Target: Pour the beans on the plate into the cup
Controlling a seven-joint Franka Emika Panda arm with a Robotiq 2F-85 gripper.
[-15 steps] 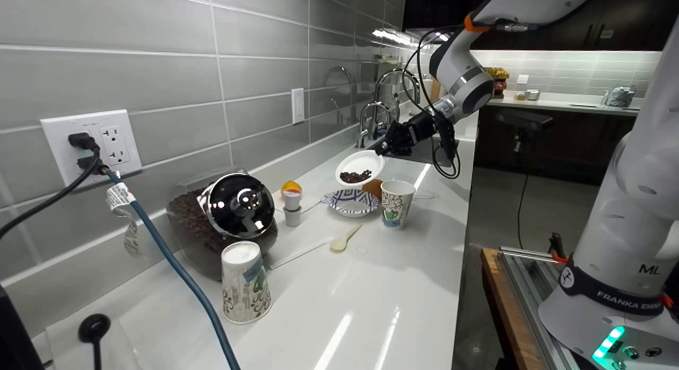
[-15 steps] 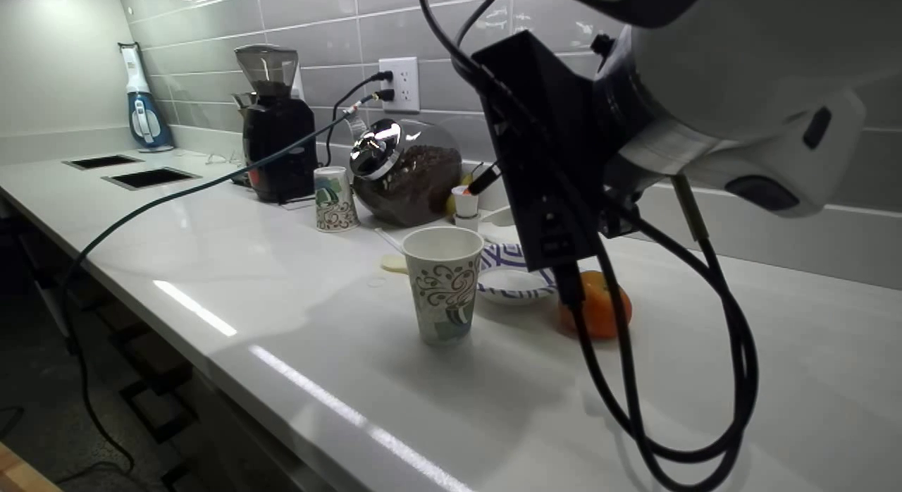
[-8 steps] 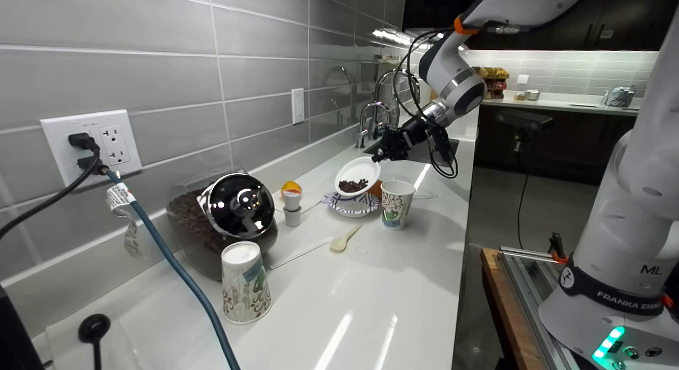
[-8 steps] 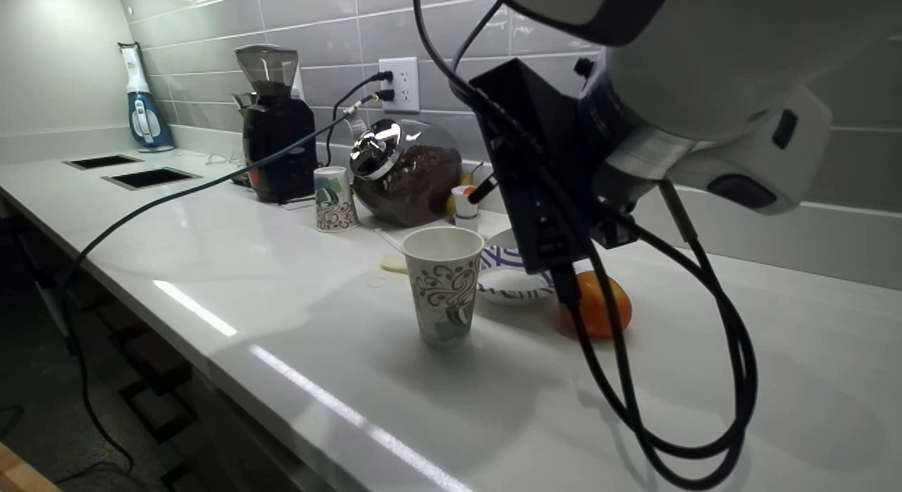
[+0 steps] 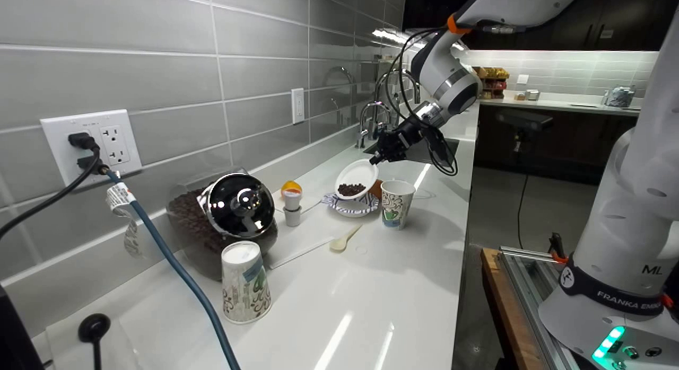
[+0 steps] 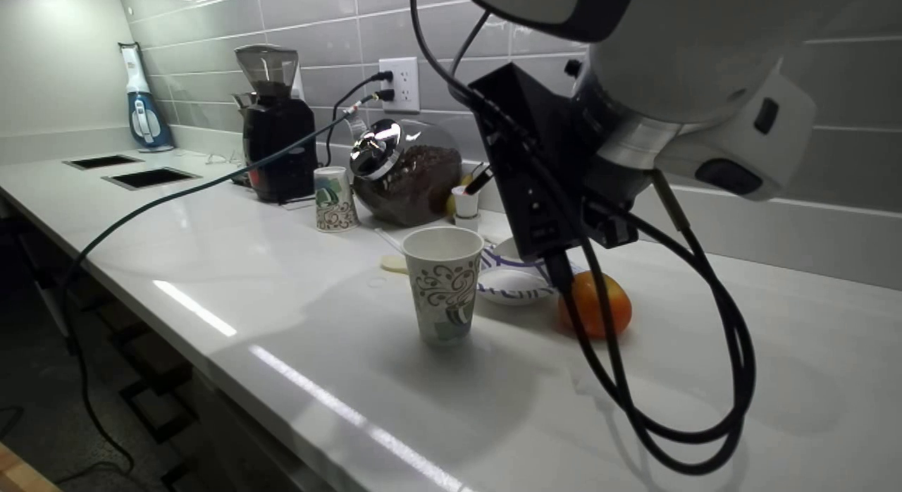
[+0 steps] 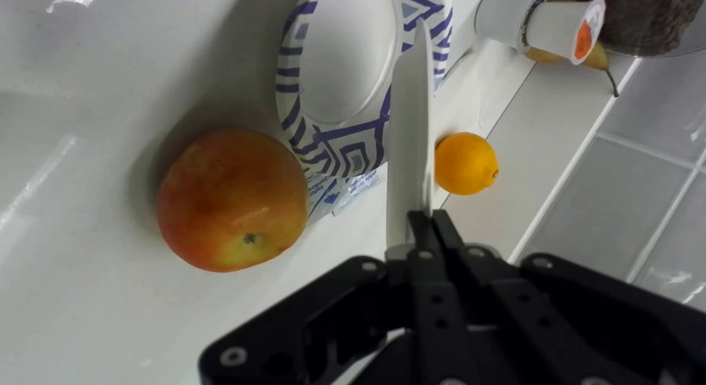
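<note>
The round white plate [image 5: 359,174] is held tilted above the blue-patterned bowl. The beans [image 5: 351,190], small and dark brown, are gathered at its lower rim; they are hidden in the wrist view. My gripper [image 5: 374,160] is shut on the plate's upper rim. In the wrist view the gripper [image 7: 431,213] pinches the plate [image 7: 408,153], which appears nearly edge-on. The only upright open cup is a white paper cup [image 5: 396,205] with a swirl print, right of the plate; it also shows in an exterior view [image 6: 442,284]. The plate is not over this cup.
The patterned bowl [image 5: 331,203] lies below the plate; I cannot tell if they touch. An apple [image 7: 231,200] sits beside it. Small white stacked pods [image 5: 292,208], a spoon [image 5: 344,240], a glass bean jar [image 5: 196,227] and an overturned paper cup [image 5: 245,285] stand farther off.
My gripper and the plate have moved down and slightly left in an exterior view. The plate is tilted more steeply, and the beans sit closer to its lower rim.
</note>
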